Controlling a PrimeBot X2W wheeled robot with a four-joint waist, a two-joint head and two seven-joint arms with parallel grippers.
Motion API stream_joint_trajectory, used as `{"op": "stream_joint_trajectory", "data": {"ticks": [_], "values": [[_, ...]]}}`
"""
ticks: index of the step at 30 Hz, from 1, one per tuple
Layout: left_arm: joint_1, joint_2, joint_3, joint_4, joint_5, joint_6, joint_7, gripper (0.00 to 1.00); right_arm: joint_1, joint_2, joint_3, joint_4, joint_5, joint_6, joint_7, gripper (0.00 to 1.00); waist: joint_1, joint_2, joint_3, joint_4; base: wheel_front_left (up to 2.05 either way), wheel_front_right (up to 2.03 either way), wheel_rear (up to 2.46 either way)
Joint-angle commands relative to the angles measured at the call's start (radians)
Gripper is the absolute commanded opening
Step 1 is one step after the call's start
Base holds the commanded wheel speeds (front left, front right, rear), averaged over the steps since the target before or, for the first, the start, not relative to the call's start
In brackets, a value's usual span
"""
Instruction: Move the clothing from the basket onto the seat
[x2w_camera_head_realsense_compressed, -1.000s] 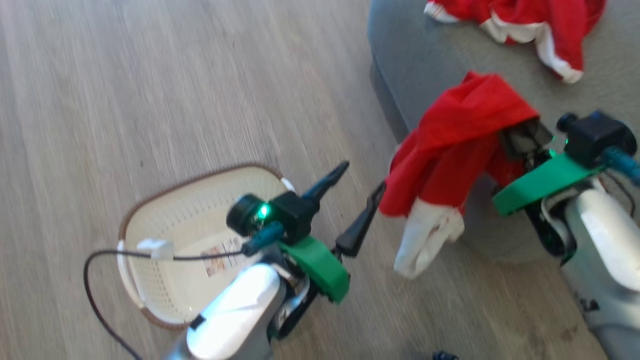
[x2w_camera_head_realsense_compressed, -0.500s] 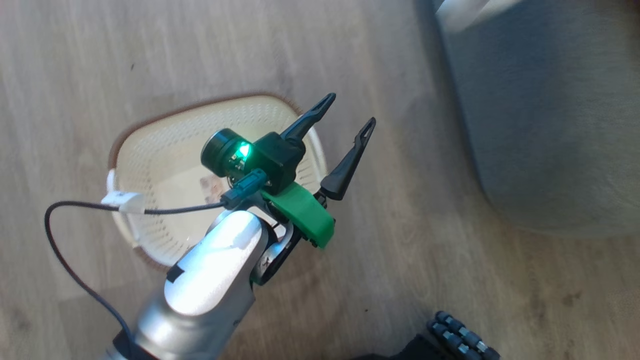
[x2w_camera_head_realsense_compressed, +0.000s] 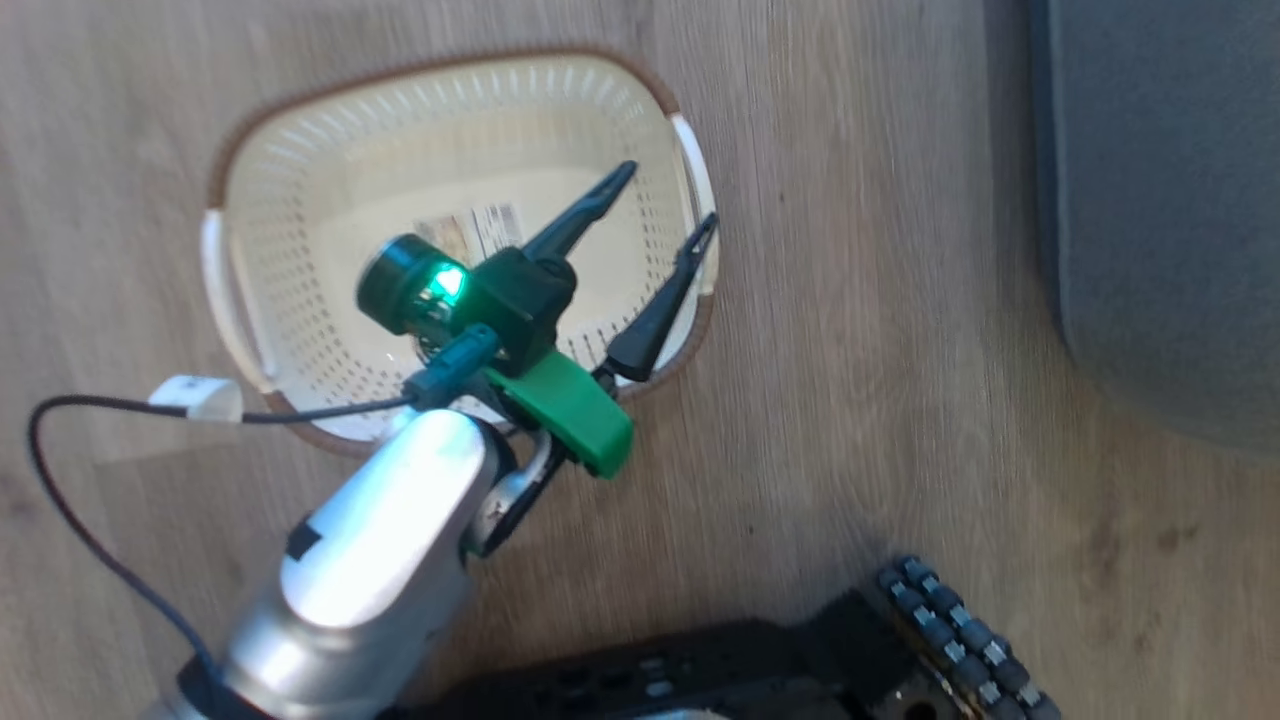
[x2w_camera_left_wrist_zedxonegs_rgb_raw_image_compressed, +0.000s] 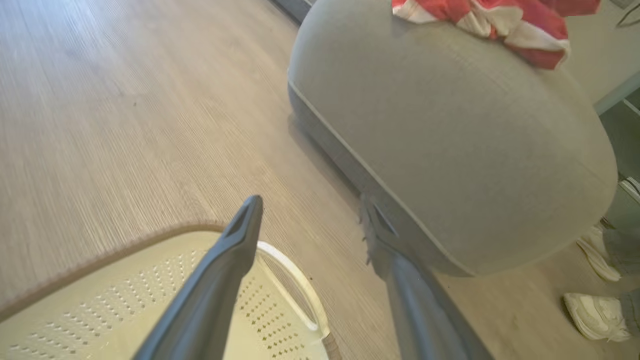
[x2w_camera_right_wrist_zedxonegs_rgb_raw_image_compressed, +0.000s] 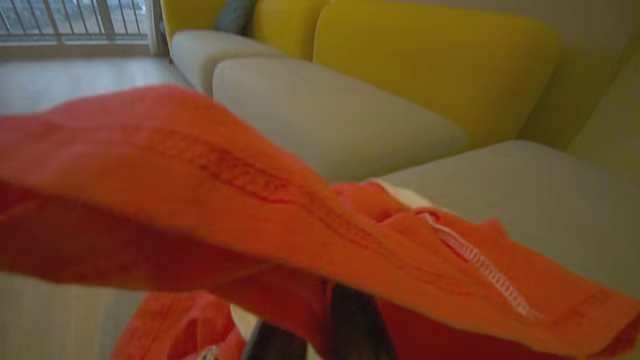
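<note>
Here the left claw (x2w_camera_head_realsense_compressed: 668, 196) gapes over the basket (x2w_camera_head_realsense_compressed: 280, 280); right claw (x2w_camera_right_wrist_zedxonegs_rgb_raw_image_compressed: 320, 327) grips clothing (x2w_camera_right_wrist_zedxonegs_rgb_raw_image_compressed: 250, 200).

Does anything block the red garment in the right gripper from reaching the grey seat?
Nothing visible does: the red garment drapes over the shut right gripper, and the grey seat lies just ahead, in open view.

Basket (x2w_camera_head_realsense_compressed: 290, 260) cream, dotted perforations, brown rim; seat (x2w_camera_left_wrist_zedxonegs_rgb_raw_image_compressed: 450, 150) grey; garment (x2w_camera_right_wrist_zedxonegs_rgb_raw_image_compressed: 200, 175) red-orange; floor (x2w_camera_head_realsense_compressed: 880, 300) pale wood-grain.

Silver forearm (x2w_camera_head_realsense_compressed: 380, 540), green bracket (x2w_camera_head_realsense_compressed: 565, 410), black cable (x2w_camera_head_realsense_compressed: 320, 410)
</note>
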Motion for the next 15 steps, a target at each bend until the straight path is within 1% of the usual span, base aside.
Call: {"op": "stream_joint_trajectory", "data": {"ticks": [1,2,3,4,5,6,9,12,15], "values": [[-0.001,0.019,0.021,-0.041,0.008,0.003,0.008,1.0,0.047,0.0,-0.009,-0.009,0.005,0.0,-0.025,0.05,-0.0002,0.0001,0.064,-0.032,0.0,0.0,0.0],[0.0,0.027,0.02,-0.043,0.012,0.004,0.014,1.0,0.073,0.026,-0.009,0.013,0.01,0.0,-0.046,0.22,-0.0002,0.0001,0.071,-0.039,0.0,0.0,0.0],[0.001,0.034,0.02,-0.046,0.014,0.006,0.019,1.0,0.092,0.049,-0.01,0.032,0.019,0.0,-0.07,0.43,-0.0002,0.0001,0.076,-0.046,0.0,0.0,0.0],[0.003,0.04,0.022,-0.049,0.014,0.009,0.023,1.0,0.109,0.069,-0.006,0.049,0.024,0.0,-0.09,0.69,-0.0002,0.0001,0.078,-0.052,0.0,0.0,0.0],[0.005,0.045,0.023,-0.051,0.014,0.012,0.025,1.0,0.123,0.087,0.006,0.062,0.03,0.0,-0.107,0.93,-0.0002,0.0001,0.075,-0.059,0.0,0.0,0.0],[0.008,0.05,0.026,-0.054,0.013,0.015,0.027,1.0,0.134,0.103,0.022,0.072,0.039,0.0,-0.117,1.0,-0.0002,0.0001,0.071,-0.064,0.0,0.0,0.0],[0.017,0.061,0.031,-0.061,0.009,0.022,0.032,1.0,0.164,0.128,0.079,0.079,0.067,0.0,-0.152,1.0,-0.0002,0.0001,0.045,-0.081,0.0,0.0,0.0],[0.023,0.062,0.029,-0.059,0.002,0.021,0.031,1.0,0.204,0.132,0.152,0.059,0.094,0.0,-0.174,1.0,-0.0002,0.0001,0.006,-0.09,0.0,0.0,0.0],[0.033,0.049,0.028,-0.039,-0.016,0.017,0.02,1.0,0.268,0.127,0.228,0.018,0.119,0.0,-0.186,1.0,-0.0002,0.0001,-0.054,-0.087,0.0,0.0,0.0]]}}
